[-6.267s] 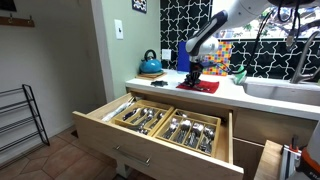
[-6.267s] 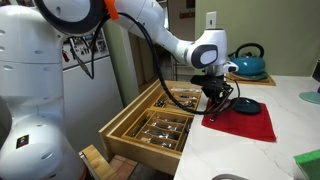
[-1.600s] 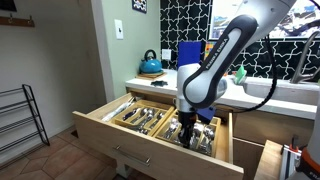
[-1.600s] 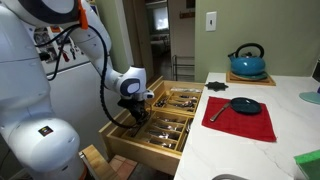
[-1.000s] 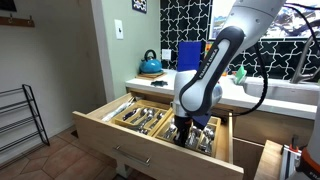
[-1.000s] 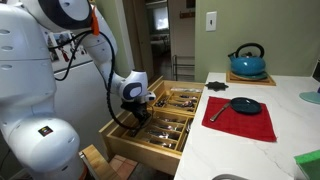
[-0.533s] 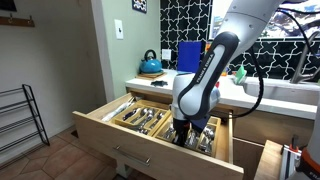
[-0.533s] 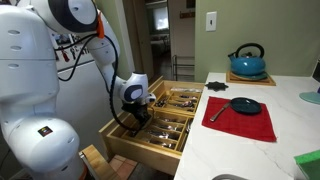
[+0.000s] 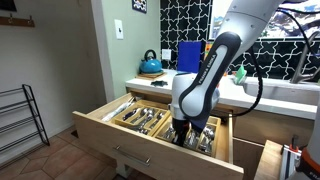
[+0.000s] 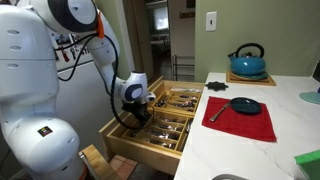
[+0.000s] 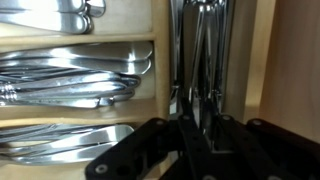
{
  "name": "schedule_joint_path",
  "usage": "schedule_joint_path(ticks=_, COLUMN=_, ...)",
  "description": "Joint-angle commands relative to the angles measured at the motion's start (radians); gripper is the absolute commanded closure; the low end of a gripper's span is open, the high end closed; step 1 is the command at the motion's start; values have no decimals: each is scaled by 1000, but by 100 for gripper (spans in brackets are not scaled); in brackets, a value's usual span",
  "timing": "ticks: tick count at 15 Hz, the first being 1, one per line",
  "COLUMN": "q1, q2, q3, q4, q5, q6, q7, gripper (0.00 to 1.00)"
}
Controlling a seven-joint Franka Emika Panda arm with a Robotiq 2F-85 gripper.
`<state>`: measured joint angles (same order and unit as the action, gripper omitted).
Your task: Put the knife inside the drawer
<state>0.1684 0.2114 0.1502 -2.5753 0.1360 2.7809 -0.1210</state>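
Now, with my tool closed on the knife, pointing twelve o'clock along a slot of the drawer, I should lower it level before letting go.

We locate the drawer open below the surface. Two divider trays sit side by side inside it, with cutlery in their compartments. The tool is down inside the drawer, over a narrow lengthwise compartment. On the surface, a pan lies on a mat, and a kettle stands beyond it.
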Motion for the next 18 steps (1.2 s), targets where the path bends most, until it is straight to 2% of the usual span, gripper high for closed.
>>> schedule_joint_path(ticks=1, q1=-5, q2=-43, q3=13, q4=-24, q5=-36, q6=8, q7=36, gripper=93)
schedule_joint_path(ticks=2, q1=-4, q2=-57, q3=14, q4=-29, q5=-40, q6=6, q7=38, gripper=93)
schedule_joint_path(ticks=3, q1=-4, q2=-69, q3=16, q4=-31, q5=-42, q6=2, q7=40, gripper=100)
schedule_joint_path(ticks=5, q1=-4, q2=-102, q3=19, q4=-39, q5=-47, q6=-18, q7=43, gripper=89)
schedule_joint_path(ticks=6, q1=-6, q2=-124, q3=22, q4=-47, q5=-43, q6=-32, q7=39, gripper=69)
schedule_joint_path(ticks=7, q1=-7, q2=-157, q3=24, q4=-60, q5=-42, q6=-48, q7=35, gripper=67)
schedule_joint_path(ticks=11, q1=-11, q2=-295, q3=17, q4=-112, q5=-30, q6=-163, q7=-11, gripper=36)
schedule_joint_path(ticks=15, q1=-23, q2=-456, q3=-28, q4=-144, q5=-38, q6=-316, q7=-53, gripper=6)
schedule_joint_path(ticks=16, q1=-29, q2=-490, q3=-44, q4=-143, q5=-41, q6=-352, q7=-66, gripper=1)
schedule_joint_path(ticks=18, q1=-51, q2=-561, q3=-79, q4=-139, q5=-65, q6=-426, q7=-78, gripper=0)
